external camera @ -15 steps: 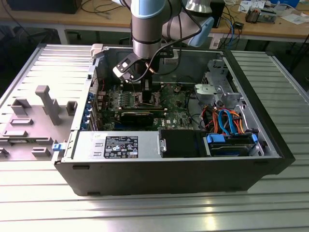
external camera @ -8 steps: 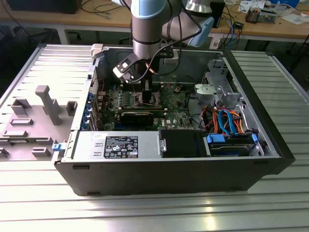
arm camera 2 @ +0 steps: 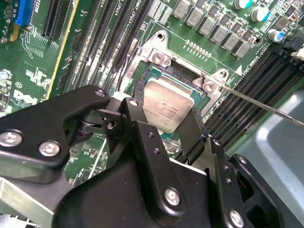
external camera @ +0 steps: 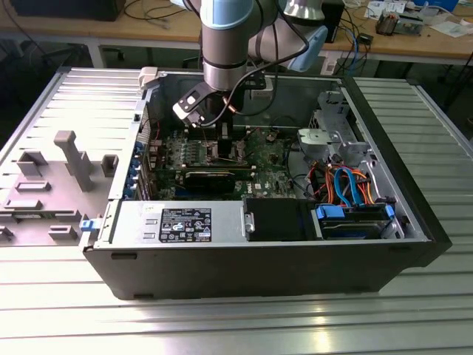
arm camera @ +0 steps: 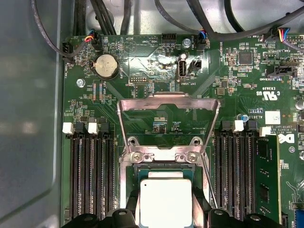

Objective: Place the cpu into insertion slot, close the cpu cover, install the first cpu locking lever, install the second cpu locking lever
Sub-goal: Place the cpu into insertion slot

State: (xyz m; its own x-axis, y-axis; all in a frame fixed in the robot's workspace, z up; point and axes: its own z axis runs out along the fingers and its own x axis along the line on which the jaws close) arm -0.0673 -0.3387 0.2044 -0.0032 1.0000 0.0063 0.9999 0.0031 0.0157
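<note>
One cpu (arm camera: pixel 166 202), silver-grey square, clasped by the black gripper (arm camera: pixel 166 213) over the insertion slot (arm camera: pixel 164 169). One cpu cover (arm camera: pixel 168 100), hinged open. Green motherboard (arm camera: pixel 142 47); coin battery (arm camera: pixel 106 65); memory slots (arm camera: pixel 90 175) flanking.

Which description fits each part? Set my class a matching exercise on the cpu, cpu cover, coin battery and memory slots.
Things:
1 cpu
2 cpu cover
3 coin battery
4 memory slots

Descriptions:
A swung open
B round, silvery
C long, black
D held by the gripper at the insertion slot

Pairs: 1-D, 2-A, 3-B, 4-C
</note>
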